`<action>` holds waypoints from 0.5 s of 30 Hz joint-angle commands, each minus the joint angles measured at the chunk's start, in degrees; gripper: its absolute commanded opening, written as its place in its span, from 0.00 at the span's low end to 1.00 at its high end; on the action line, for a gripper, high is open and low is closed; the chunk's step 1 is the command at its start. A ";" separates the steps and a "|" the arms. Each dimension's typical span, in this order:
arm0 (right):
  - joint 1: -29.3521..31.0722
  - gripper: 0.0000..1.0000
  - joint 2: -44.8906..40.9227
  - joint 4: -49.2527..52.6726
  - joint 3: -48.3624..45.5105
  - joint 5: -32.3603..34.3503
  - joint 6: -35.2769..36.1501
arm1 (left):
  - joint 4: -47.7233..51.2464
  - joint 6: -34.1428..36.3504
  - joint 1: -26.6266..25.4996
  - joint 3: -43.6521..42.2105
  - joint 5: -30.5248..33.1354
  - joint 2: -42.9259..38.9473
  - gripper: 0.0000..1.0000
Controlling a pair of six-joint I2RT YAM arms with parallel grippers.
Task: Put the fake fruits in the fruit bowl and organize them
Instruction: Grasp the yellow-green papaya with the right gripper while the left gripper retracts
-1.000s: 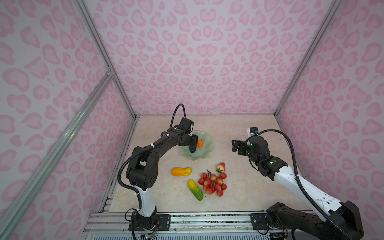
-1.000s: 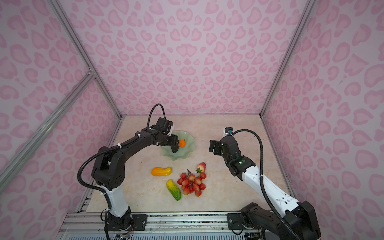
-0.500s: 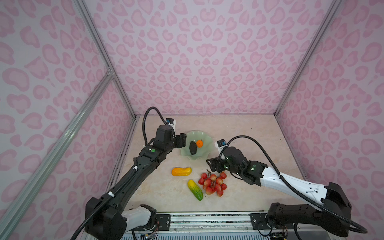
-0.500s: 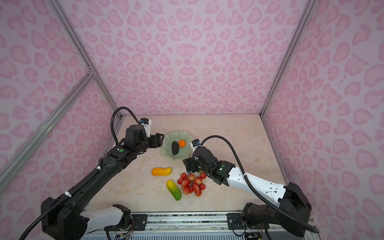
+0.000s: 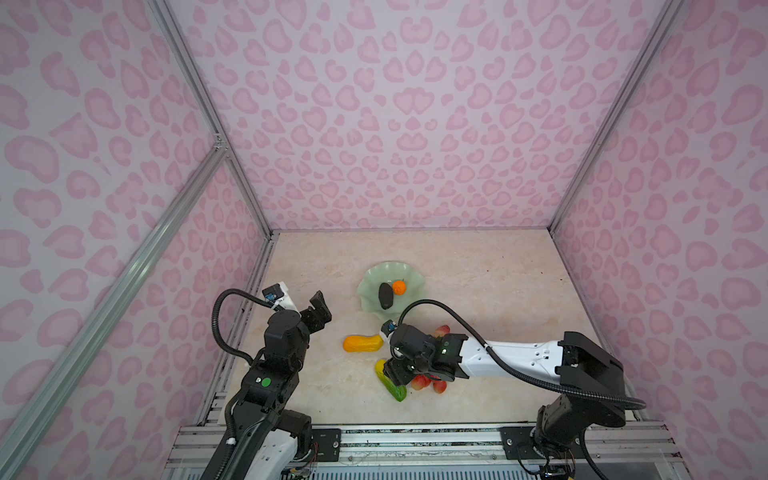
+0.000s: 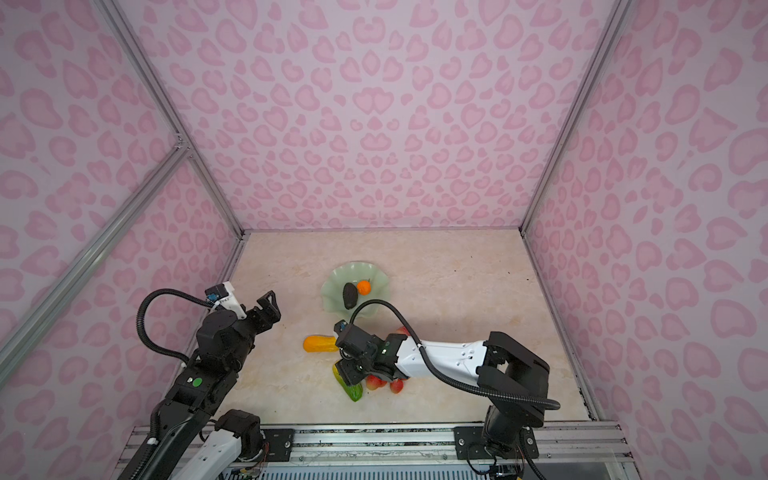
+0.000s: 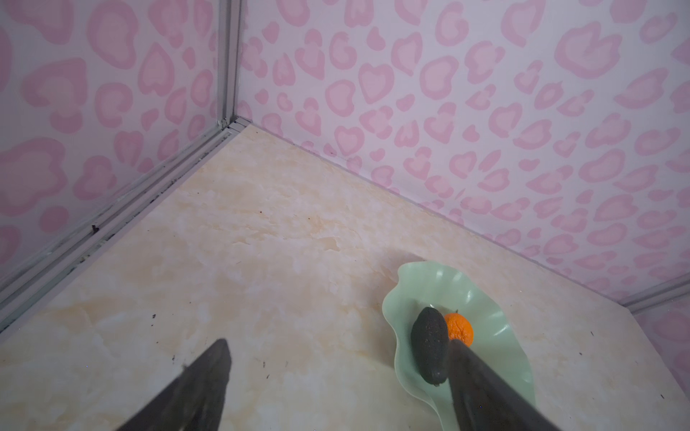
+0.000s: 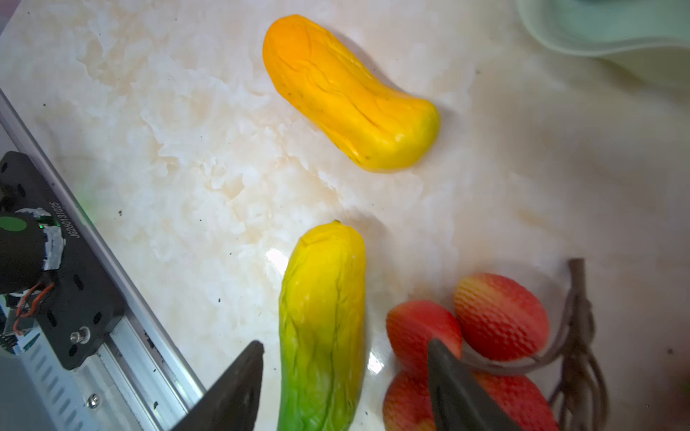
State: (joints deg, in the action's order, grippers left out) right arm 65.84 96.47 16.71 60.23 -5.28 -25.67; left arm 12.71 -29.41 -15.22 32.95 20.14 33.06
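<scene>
Right gripper is down at the table with its jaws apart and the yellow-green oblong sitting between them. There's a gap on both sides, so it isn't clamped on anything. 1 finger is right up against the red berry bunch next to it, can't tell if it's actually touching. The orange-yellow oblong lies just past the gripper's tips, clear of them. The strawberry is back behind the gripper by the wrist, mostly hidden under the arm in both top views.

Left gripper hangs above the table, jaws spread wide with nothing between them. The fruit bowl is out ahead of it and off to the side nearer the right arm, well apart. 2 fruits are in the bowl: the dark rough oval and the orange ball, touching each other. The bowl also sits near the back of the right gripper, past the strawberry.
</scene>
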 commanded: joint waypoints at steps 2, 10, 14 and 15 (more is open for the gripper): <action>0.41 0.67 5.22 2.94 3.00 -2.90 2.45 | 1.59 -0.74 0.28 -1.37 3.58 -3.16 0.93; 0.60 0.52 11.70 6.12 7.89 -5.61 3.65 | 2.92 -0.95 0.46 -2.17 4.80 -4.96 0.94; 0.78 0.34 9.88 6.58 8.24 -5.14 4.18 | 3.02 -1.00 0.49 -2.50 4.56 -5.19 0.94; 0.62 0.31 8.65 6.75 8.29 -4.93 4.31 | 2.94 -0.85 0.48 -2.57 4.64 -5.19 0.94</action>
State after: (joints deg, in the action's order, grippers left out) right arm 66.63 106.87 21.93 68.36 -10.02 -22.37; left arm 15.42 -29.95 -14.74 30.68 23.92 27.99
